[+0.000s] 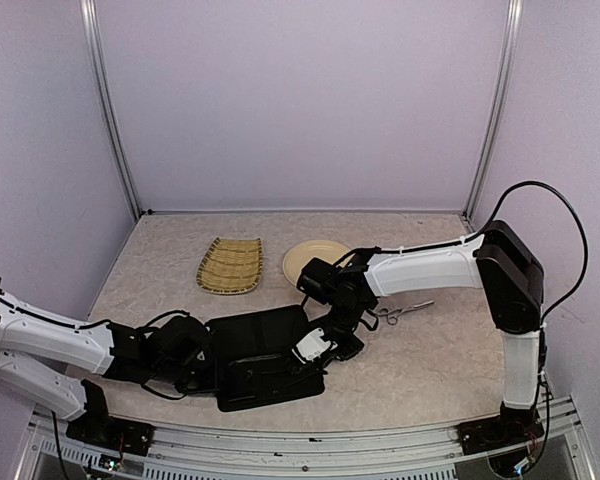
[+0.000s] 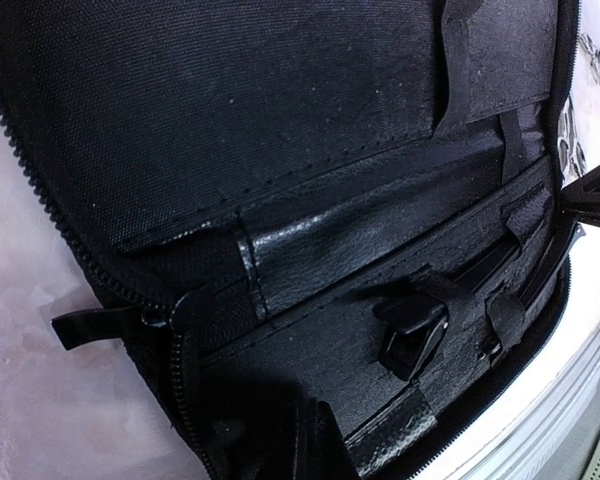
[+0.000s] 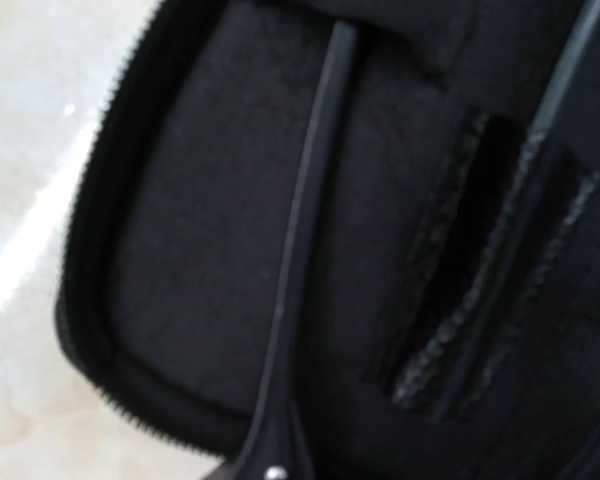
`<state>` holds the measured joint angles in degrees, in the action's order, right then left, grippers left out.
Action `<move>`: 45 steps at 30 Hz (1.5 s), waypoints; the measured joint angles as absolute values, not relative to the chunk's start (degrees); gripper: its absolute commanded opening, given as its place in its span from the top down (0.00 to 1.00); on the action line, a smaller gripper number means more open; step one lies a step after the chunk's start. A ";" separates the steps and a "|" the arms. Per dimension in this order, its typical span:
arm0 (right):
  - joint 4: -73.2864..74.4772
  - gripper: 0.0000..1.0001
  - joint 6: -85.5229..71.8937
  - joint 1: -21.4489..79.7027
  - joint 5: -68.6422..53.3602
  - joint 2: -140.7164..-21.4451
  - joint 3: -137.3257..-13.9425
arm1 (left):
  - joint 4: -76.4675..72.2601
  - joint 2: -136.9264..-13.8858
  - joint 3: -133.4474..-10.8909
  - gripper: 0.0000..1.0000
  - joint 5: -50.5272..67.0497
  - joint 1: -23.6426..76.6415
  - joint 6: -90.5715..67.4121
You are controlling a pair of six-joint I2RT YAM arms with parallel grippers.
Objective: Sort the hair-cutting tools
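Top external view: the right gripper [image 1: 322, 348] is reaching into the open black zip case [image 1: 255, 335] and the left gripper [image 1: 185, 368] is sitting at its left edge. Silver scissors [image 1: 400, 312] are lying on the table [image 1: 430, 370] just right of the case, so the filling step looks to be in hand. A thin, stiff black clip [image 3: 305, 260] is lying on matte woven lining beside stitched loops and is already pinched in the right gripper. The left gripper's fingers are showing, shut, but I cannot tell whether they are holding anything.

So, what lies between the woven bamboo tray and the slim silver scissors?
Top view: a round cream plate beside the tray, then the right arm's wrist nearer the scissors.
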<state>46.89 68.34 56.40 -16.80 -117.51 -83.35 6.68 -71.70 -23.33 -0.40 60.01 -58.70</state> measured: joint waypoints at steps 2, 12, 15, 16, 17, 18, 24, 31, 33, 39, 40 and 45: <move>46.89 1.00 68.29 56.40 -16.88 -117.51 -83.37 | 6.20 -71.92 -23.33 1.00 -0.36 60.01 -58.72; 46.94 1.00 67.85 56.42 -17.85 -117.97 -83.94 | 3.97 -72.82 -23.00 1.00 -0.16 60.03 -58.72; 47.29 1.00 67.64 56.60 -18.70 -118.65 -84.86 | 3.07 -73.23 -23.00 1.00 -0.14 60.10 -58.72; 47.27 1.00 67.55 56.75 -19.29 -118.87 -85.14 | 2.90 -73.34 -23.00 1.00 -0.14 60.10 -58.72; 47.09 1.00 67.40 57.17 -19.68 -119.17 -85.52 | 2.66 -73.45 -22.98 1.00 -0.10 60.12 -58.72; 46.83 1.00 67.18 57.76 -20.10 -119.48 -85.76 | 2.39 -73.54 -22.96 1.00 -0.10 60.16 -58.74; 46.30 1.00 65.67 59.83 -20.95 -119.92 -86.00 | 1.45 -73.58 -22.52 1.00 -0.10 60.20 -58.76; 45.39 1.00 62.30 60.25 -21.74 -120.22 -86.11 | 0.43 -73.97 -22.41 1.00 -0.03 60.31 -58.94; 44.86 1.00 60.80 60.42 -21.69 -120.29 -86.11 | 0.30 -74.06 -22.41 1.00 -0.03 60.36 -58.94; 44.21 1.00 57.56 60.71 -21.61 -120.53 -86.30 | -0.16 -74.28 -22.41 1.00 -0.05 60.49 -58.94; 44.18 1.00 57.25 60.69 -21.61 -120.53 -86.30 | -0.21 -74.28 -22.41 1.00 -0.08 60.49 -58.94; 44.14 1.00 56.07 60.69 -21.47 -120.53 -86.32 | -0.21 -74.28 -22.41 1.00 -0.23 60.58 -58.94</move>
